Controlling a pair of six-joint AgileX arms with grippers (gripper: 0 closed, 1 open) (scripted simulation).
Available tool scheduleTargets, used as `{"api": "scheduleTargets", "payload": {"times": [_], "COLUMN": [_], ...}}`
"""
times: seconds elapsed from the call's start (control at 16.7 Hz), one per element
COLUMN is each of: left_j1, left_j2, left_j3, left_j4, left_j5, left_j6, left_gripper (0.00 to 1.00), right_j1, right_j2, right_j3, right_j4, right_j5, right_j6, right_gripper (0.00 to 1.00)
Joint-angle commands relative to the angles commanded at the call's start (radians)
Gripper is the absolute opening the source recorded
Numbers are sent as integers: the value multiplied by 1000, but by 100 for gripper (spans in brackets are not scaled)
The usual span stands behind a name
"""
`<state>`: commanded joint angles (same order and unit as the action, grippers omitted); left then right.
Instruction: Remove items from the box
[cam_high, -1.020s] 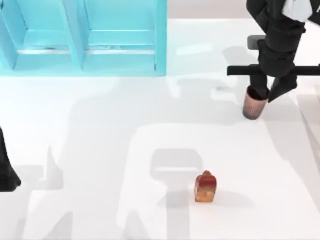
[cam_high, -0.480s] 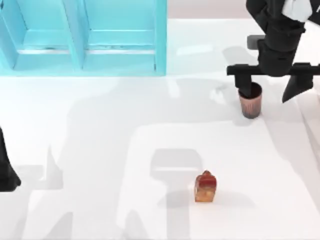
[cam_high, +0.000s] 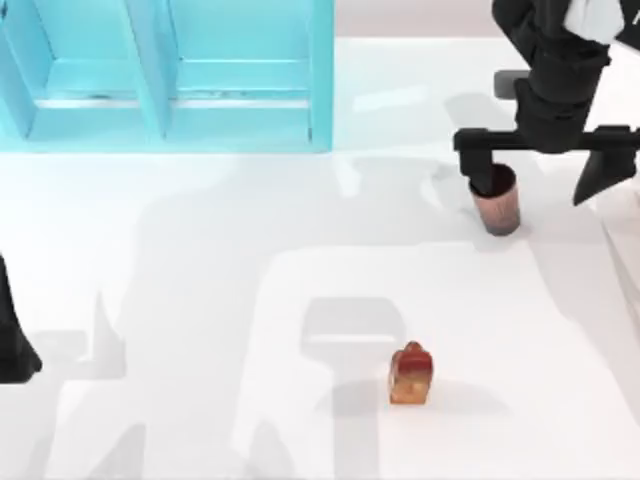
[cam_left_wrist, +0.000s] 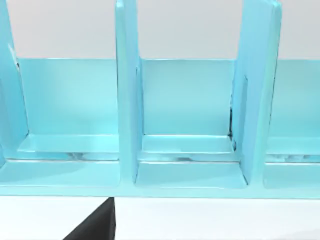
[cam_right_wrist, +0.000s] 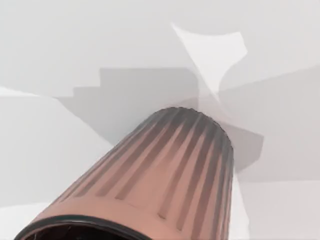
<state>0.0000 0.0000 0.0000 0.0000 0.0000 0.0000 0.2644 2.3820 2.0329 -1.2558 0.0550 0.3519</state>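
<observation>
The copper-brown ribbed cup (cam_high: 497, 207) leans to the left on the white table at the right, outside the box, and looms close in the right wrist view (cam_right_wrist: 170, 175). My right gripper (cam_high: 541, 187) hangs just over it, open wide; one finger sits at the cup's rim and the other is well off to the cup's right. The orange-red carton-shaped block (cam_high: 411, 374) rests on the table near the front, right of the middle. The light blue box (cam_high: 320, 80) stands at the back left, its compartments (cam_left_wrist: 127, 100) bare in the left wrist view. My left arm (cam_high: 12, 340) is parked at the left edge.
The box's tall dividers and walls rise at the back left. The white table (cam_high: 200, 300) stretches bare between the box, the block and the cup. The right arm's body hangs above the table's back right corner.
The right gripper's fingers have spread apart, letting go of the cup, and it has lifted slightly. The cup now leans to the left. The block and the left arm have not moved.
</observation>
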Motion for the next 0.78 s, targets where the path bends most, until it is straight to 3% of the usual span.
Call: {"api": "scheduleTargets", "payload": {"times": [0.24, 0.78], "left_j1": [0, 0], "left_j2": [0, 0], "left_j3": [0, 0], "left_j4": [0, 0], "left_j5": [0, 0], "left_j6": [0, 0], "left_gripper": [100, 100], "right_j1": [1, -2], "right_j2": [29, 82], "right_j3": [73, 536], "right_j4": [-70, -452], "right_j5": [1, 1], "right_j6": [1, -1], "right_gripper": [100, 100]}}
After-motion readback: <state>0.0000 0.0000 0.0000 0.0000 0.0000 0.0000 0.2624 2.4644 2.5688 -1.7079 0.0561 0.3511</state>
